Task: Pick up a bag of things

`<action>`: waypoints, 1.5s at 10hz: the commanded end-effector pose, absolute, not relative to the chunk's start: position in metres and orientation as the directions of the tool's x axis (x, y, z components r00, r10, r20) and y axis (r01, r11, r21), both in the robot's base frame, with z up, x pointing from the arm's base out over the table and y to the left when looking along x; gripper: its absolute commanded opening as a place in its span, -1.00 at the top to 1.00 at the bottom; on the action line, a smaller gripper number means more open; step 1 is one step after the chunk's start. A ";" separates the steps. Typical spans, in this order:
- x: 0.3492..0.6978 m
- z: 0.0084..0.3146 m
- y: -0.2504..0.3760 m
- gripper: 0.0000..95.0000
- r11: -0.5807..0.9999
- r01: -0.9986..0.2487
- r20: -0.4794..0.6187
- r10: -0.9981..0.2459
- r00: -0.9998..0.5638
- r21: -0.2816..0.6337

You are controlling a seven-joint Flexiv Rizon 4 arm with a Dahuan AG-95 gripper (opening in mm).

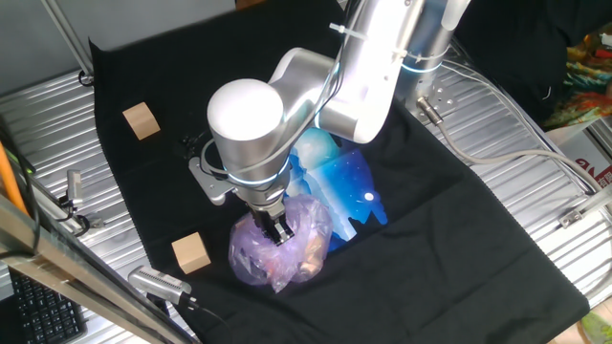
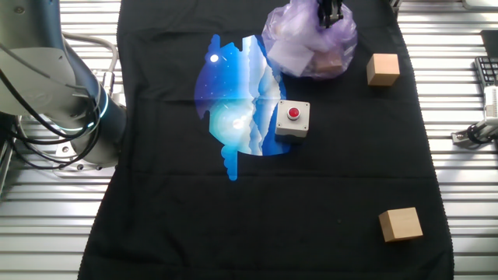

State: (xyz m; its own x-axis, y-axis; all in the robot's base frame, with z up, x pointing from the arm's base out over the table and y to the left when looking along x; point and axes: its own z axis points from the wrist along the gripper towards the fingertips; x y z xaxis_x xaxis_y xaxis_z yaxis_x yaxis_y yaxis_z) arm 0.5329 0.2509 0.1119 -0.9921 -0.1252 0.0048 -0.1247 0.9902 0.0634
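Observation:
The bag of things (image 1: 287,250) is a crinkly pale-purple plastic bag with pinkish items showing through. It rests on the black cloth near the front edge in one fixed view and shows at the top of the other fixed view (image 2: 307,47). My gripper (image 1: 280,230) points straight down into the bag's top, and its dark fingers stand close together, pinching the plastic. In the other fixed view the gripper (image 2: 331,11) shows only at the frame's top edge, sunk into the bag.
A flat blue-and-white printed sheet (image 1: 346,186) (image 2: 233,101) lies right next to the purple bag. A grey box with a red button (image 2: 292,118) sits at its edge. Two wooden cubes (image 1: 141,120) (image 1: 190,252) (image 2: 383,68) (image 2: 401,224) lie on the cloth (image 2: 311,202).

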 end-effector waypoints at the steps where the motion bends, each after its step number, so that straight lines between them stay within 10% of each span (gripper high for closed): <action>1: 0.533 0.111 0.251 1.00 0.990 -0.126 0.005 -0.126 -0.992 0.065; 15: 0.535 0.115 0.252 1.00 0.990 -0.129 0.000 -0.129 -0.992 0.059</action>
